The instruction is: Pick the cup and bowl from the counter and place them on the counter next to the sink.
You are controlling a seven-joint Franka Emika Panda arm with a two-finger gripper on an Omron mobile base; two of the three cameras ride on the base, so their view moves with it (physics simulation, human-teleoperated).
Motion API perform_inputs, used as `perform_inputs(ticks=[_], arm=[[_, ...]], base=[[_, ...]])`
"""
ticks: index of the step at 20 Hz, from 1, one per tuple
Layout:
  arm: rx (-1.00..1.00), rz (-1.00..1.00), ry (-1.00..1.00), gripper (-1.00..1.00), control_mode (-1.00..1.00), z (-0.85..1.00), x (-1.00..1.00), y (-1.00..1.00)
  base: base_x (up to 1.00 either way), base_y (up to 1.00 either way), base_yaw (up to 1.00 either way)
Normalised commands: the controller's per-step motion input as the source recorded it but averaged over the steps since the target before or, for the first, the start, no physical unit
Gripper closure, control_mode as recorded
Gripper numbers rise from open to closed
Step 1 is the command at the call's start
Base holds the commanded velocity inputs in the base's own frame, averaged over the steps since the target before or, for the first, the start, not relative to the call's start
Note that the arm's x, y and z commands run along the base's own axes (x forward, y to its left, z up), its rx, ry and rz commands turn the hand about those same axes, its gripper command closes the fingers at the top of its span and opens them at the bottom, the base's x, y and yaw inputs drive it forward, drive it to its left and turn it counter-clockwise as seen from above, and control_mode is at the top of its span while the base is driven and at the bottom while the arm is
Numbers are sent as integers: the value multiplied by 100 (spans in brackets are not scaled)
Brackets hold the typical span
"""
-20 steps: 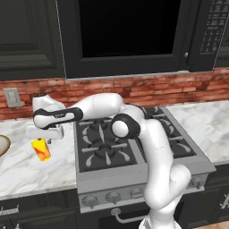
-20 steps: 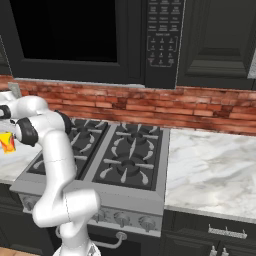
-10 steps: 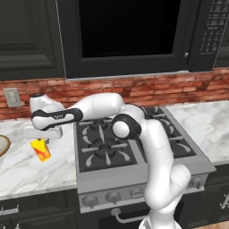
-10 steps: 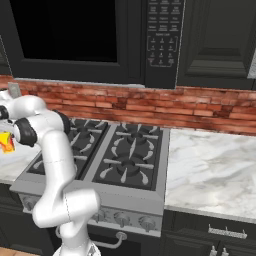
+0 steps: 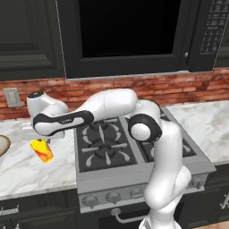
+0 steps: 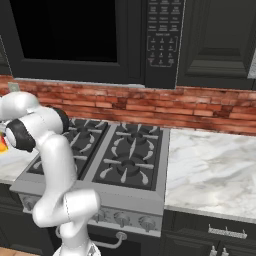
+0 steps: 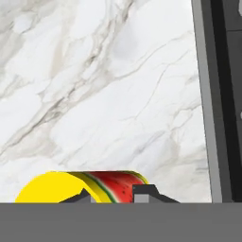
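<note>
gripper (image 7: pixel 111 194) is closed on the cup (image 7: pixel 80 186), which is at the left part of the counter (image 5: pixel 20 167), just left of the stove (image 5: pixel 105 145). i judge the cup pick is in hand; next is a straight lift. the cup's inside is not visible. bowl (image 5: pixel 2 145) waits at the far left edge.

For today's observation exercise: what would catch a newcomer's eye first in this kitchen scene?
Probably the white arm stretched left over the black stove, its gripper shut on the bright yellow cup, which hangs tilted just above the marble counter. The cup's watermelon-like red mark also stands out in the hand view.
</note>
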Motion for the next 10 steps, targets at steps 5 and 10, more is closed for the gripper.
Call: perform_inputs(ticks=[5,10], arm=[[7,6,-4,100,-100,44,-94,-38],[7,1,-1,100,-100,59,-58,-50]], base=[[0,0,0],[0,0,0]])
